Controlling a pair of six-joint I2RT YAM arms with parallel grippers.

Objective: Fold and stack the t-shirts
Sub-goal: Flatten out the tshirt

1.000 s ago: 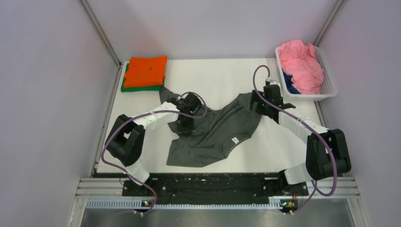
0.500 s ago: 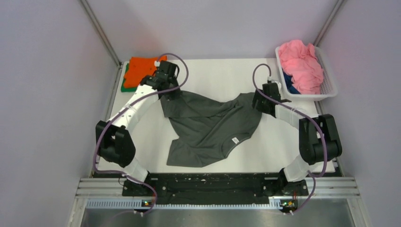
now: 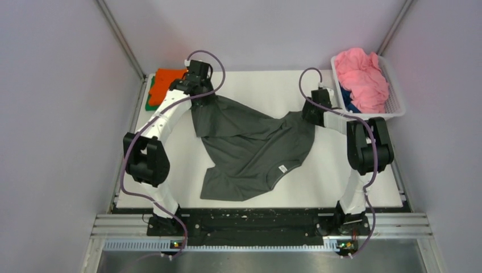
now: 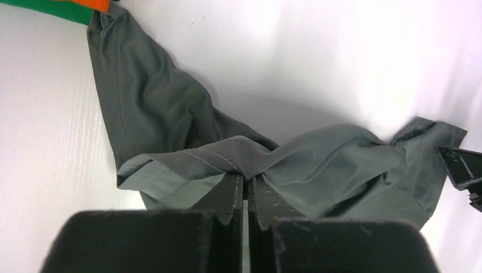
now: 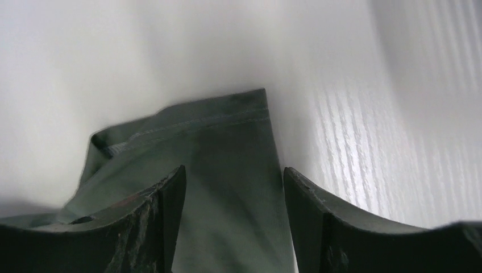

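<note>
The dark grey t-shirt (image 3: 250, 153) lies crumpled at the middle of the surface (image 3: 267, 85), with its white neck label (image 3: 282, 169) up on the near side. I have just pulled its far left edge outward. My left jaws, closed on a pinch of cloth, are now beside the folded orange t-shirt (image 3: 165, 79). My right jaws are open but narrowing around the far right sleeve (image 5: 227, 153). I think the spreading is under way.

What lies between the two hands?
The dark grey t-shirt stretches from the left hand to the right hand; the left wrist view shows it best.
</note>
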